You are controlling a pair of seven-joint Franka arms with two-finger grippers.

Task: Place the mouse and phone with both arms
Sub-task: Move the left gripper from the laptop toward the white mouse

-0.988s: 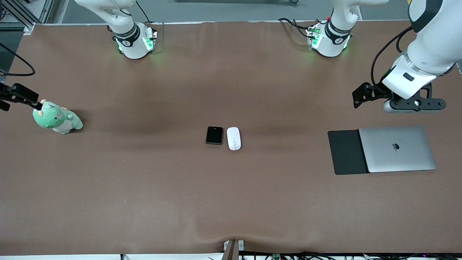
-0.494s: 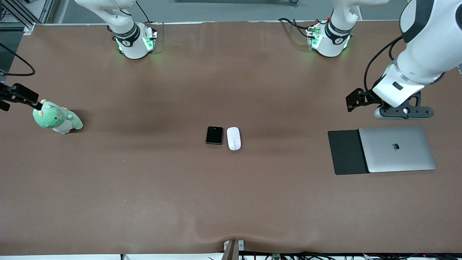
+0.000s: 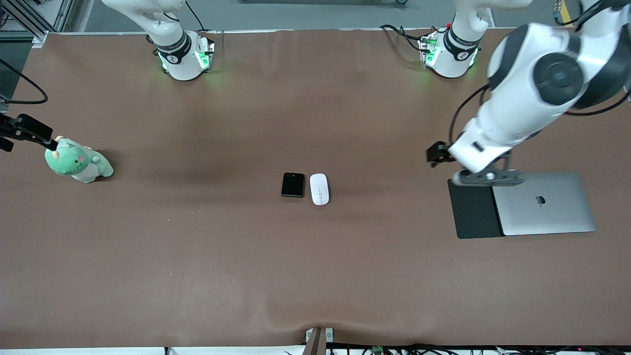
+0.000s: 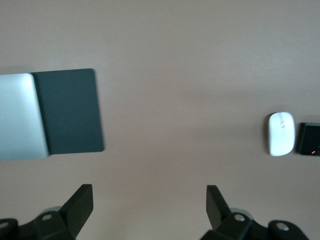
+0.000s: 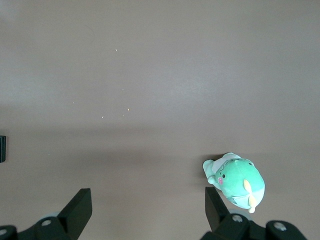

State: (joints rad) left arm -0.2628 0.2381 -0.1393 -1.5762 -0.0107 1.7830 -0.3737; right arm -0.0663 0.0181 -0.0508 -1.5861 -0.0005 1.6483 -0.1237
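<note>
The white mouse (image 3: 319,189) and the black folded phone (image 3: 293,185) lie side by side, touching or nearly so, at the table's middle, with the mouse toward the left arm's end. My left gripper (image 3: 485,177) hangs open and empty over the black pad's edge. In the left wrist view my left gripper (image 4: 149,207) has its jaws wide apart over bare table, and the mouse (image 4: 281,133) and phone (image 4: 310,139) lie well off. My right gripper (image 5: 147,207) is open and empty above the table beside the plush toy. A sliver of the phone (image 5: 2,148) shows at that view's edge.
A closed silver laptop (image 3: 542,203) lies on a flat black pad (image 3: 473,209) at the left arm's end. A green plush toy (image 3: 76,161) sits at the right arm's end. The right arm's black wrist part (image 3: 27,130) shows over it.
My left arm has swung from over bare table beside the laptop toward the table's middle and now hangs over the black pad's edge. The right arm, mouse and phone have not moved.
</note>
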